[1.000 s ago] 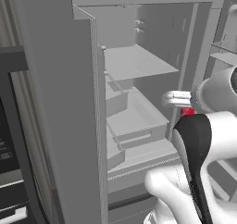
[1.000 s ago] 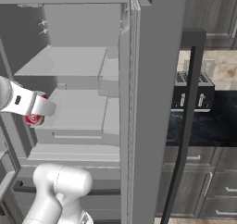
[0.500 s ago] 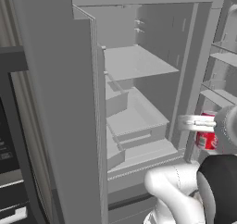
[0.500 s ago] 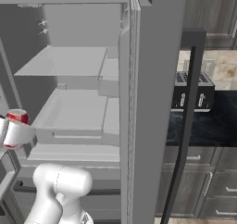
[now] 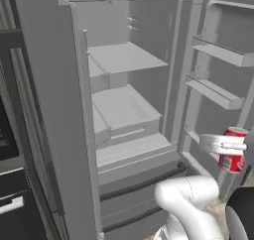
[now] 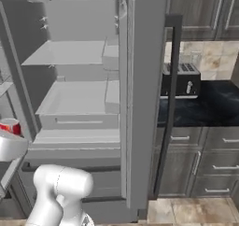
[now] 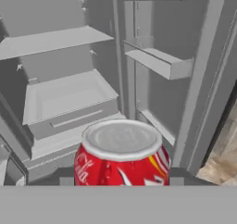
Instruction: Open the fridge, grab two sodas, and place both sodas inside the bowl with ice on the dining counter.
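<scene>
Hand view has the pincer [image 5: 221, 145] gripping a red soda can [image 7: 121, 153] before the open fridge [image 7: 69, 98].

A red soda can [image 7: 121, 153] with white lettering is sitting upright and close, silver top showing. Behind it the fridge [image 7: 65, 79] is standing open, its white shelves and door bins [image 7: 159, 63] lying bare

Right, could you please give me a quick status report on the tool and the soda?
Tool shut on red soda can, upright, outside the fridge. Fridge doors open, shelves bare. Nothing in the way.
</scene>
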